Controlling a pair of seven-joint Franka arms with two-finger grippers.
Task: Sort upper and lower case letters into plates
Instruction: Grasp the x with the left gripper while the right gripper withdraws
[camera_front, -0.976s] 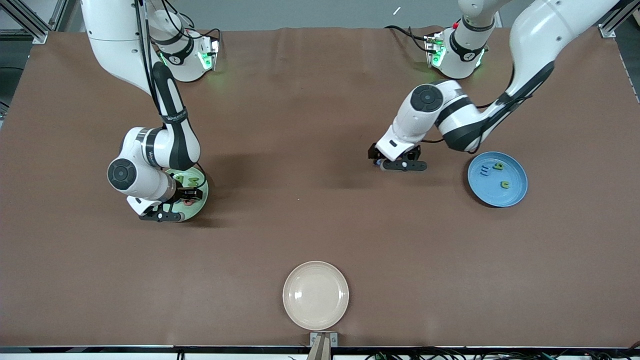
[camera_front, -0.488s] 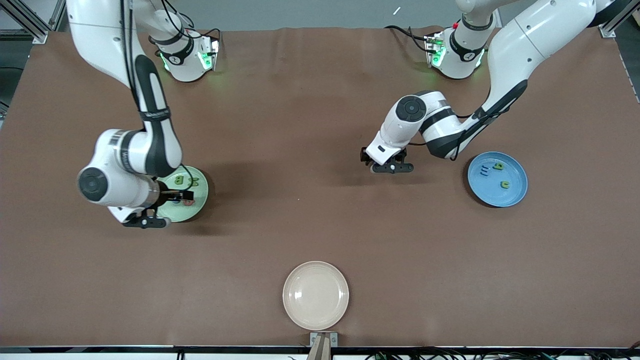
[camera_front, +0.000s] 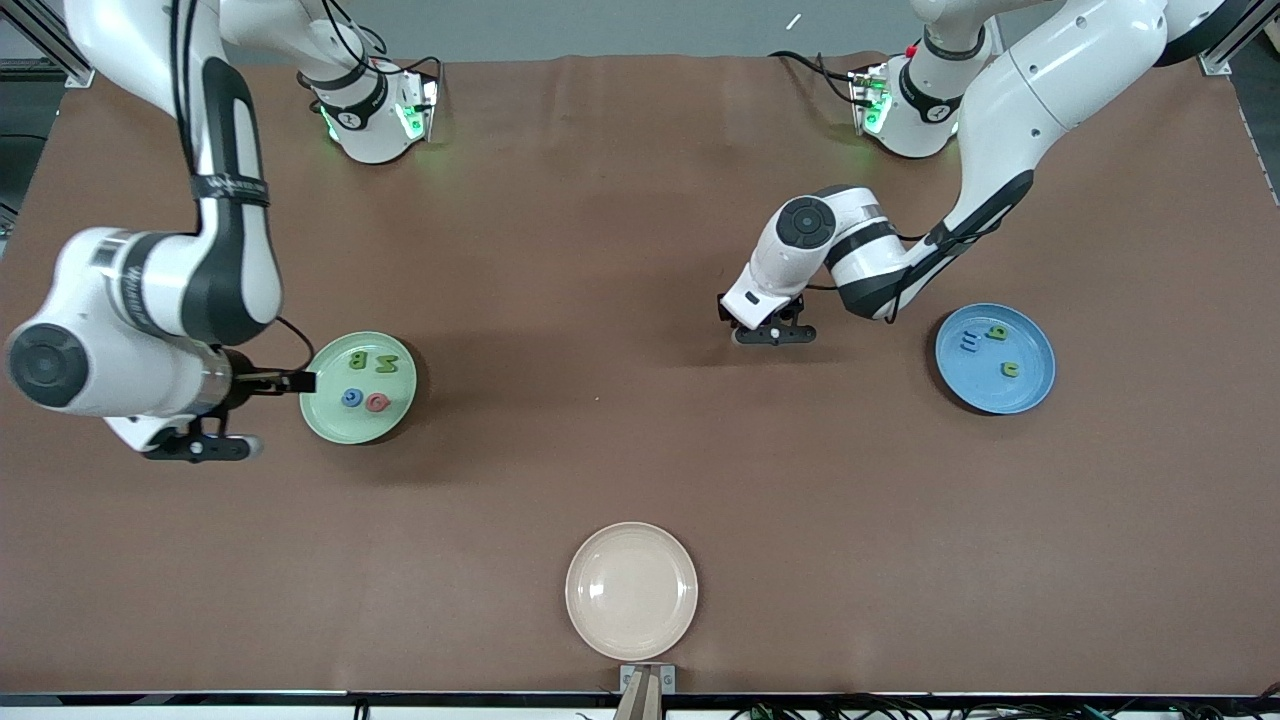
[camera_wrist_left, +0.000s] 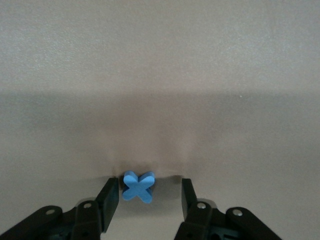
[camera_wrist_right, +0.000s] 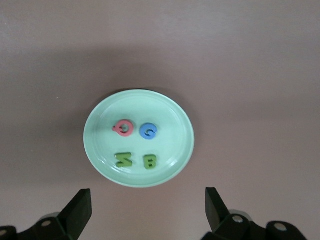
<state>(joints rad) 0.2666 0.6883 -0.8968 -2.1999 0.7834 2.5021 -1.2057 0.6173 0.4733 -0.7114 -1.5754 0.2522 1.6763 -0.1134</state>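
My right gripper (camera_front: 215, 445) has pulled back open off the green plate (camera_front: 322, 420) at mid-left, four capitals sorted there, while my left gripper (camera_wrist_left: 145, 192) has drifted centre-right, fingers apart around the x (camera_wrist_left: 138, 186), last letter bound for the blue plate (camera_front: 1030, 395)

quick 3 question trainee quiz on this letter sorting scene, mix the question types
1. True or false: the small blue toy letter x lies between the left end effector's open fingers.
2. How many letters lie in the round pale green plastic plate?
3. The right end effector is: A) open, holding nothing B) shut on a letter

Key: 1 true; 2 four; 3 A
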